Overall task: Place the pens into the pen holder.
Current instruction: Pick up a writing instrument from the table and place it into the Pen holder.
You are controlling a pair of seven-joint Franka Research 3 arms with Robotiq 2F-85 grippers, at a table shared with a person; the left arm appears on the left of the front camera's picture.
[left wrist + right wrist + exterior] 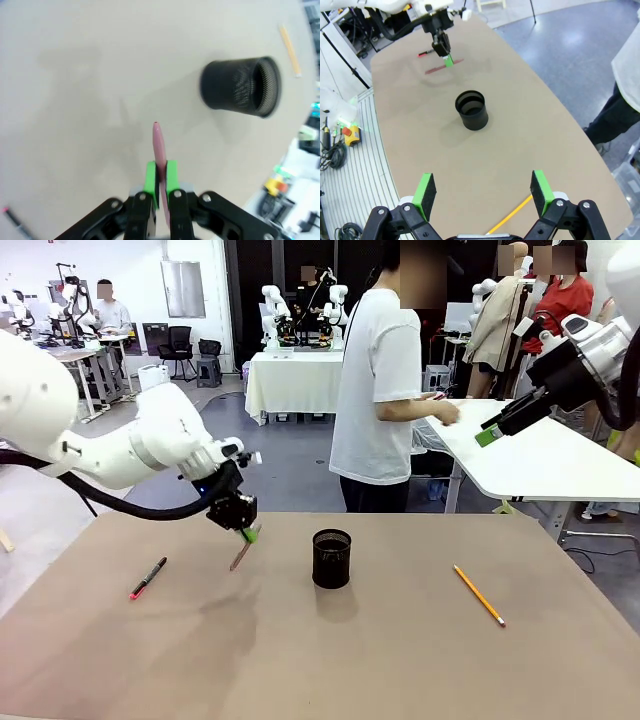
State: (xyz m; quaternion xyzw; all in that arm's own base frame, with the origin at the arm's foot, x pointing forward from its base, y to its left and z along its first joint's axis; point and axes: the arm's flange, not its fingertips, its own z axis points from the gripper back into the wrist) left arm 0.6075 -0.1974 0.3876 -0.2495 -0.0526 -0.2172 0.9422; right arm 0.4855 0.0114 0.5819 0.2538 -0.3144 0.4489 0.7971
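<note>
The brown table [400, 660] is flat and bare. A black mesh cup [331, 558] stands upright near its middle. Behind it is a big room with a shiny grey floor [290, 455]. A person [385, 390] in a white shirt stands at 12 o'clock from the cup, beside a white table [540, 455].

In the front view, the left claw [245, 530] is at 9 o'clock from the cup and near it. It is pinched tight on a red-brown pen [240, 555] that slants down. I cannot tell if the low tip touches the table. A black pen [147, 578] lies farther out at 9 o'clock. A yellow pencil [478, 594] lies at 3 o'clock.

The right claw [485, 187] is spread wide with nothing in it. It hides part of the pencil [512, 216]. In the left wrist view the black pen [15, 222] is cut off at the edge and the cup [240, 87] looks blurry.
</note>
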